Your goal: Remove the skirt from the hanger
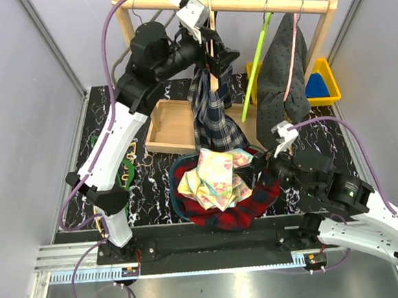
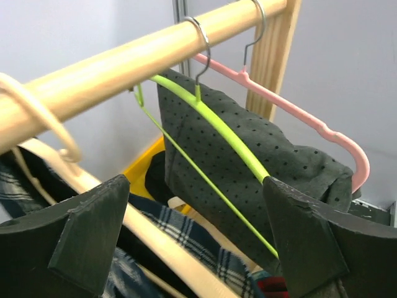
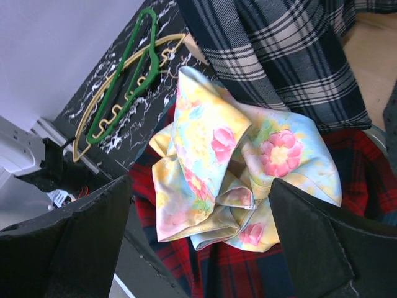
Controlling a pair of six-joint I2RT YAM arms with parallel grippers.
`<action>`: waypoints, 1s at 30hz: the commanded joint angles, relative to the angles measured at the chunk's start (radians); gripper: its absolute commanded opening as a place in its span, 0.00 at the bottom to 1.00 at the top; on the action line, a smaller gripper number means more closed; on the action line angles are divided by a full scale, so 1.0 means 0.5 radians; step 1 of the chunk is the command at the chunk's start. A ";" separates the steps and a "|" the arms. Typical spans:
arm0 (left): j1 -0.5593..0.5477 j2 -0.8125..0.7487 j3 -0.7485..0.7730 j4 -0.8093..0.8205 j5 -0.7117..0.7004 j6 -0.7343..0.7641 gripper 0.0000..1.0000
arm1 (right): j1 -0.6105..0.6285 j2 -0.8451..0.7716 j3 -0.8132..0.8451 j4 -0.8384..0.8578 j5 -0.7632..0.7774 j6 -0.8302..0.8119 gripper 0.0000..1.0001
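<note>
Skirt of navy plaid cloth (image 1: 210, 113) hangs straight down off the pale wooden hanger (image 2: 142, 231) directly beneath the left gripper (image 1: 218, 56), wide open and empty, while the right gripper (image 1: 265, 163), equally open and empty, sits low and farther off.

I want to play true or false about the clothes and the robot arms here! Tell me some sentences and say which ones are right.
1. The plaid skirt hangs from the wooden rail. True.
2. The lime green hanger holds a dress. False: it hangs bare.
3. The flowery cloth lies on the red checked cloth. True.
4. The right pincer is squeezing the flowery cloth. False: it is open above the cloth and holds nothing.
5. The dotted grey garment hangs on a blue hanger. False: it hangs on the pink hanger.
</note>
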 commanded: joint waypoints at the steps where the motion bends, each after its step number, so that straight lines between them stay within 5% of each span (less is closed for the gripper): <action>1: -0.007 0.007 -0.065 0.111 -0.259 0.124 0.91 | 0.002 -0.088 0.100 0.048 0.182 0.044 1.00; 11: -0.053 -0.049 -0.274 0.044 -0.671 0.400 0.82 | 0.005 -0.150 0.321 0.109 0.302 -0.054 1.00; 14: -0.078 -0.036 -0.264 0.022 -0.714 0.468 0.67 | 0.005 -0.104 0.361 0.130 0.302 -0.091 1.00; 18: -0.093 -0.049 -0.261 0.022 -0.803 0.535 0.26 | 0.005 -0.073 0.371 0.155 0.311 -0.097 1.00; 20: -0.096 -0.049 -0.249 0.016 -0.830 0.557 0.19 | 0.005 -0.067 0.368 0.164 0.311 -0.097 1.00; 30: -0.102 -0.082 -0.280 -0.002 -0.839 0.640 0.14 | 0.002 -0.012 0.407 0.195 0.363 -0.162 1.00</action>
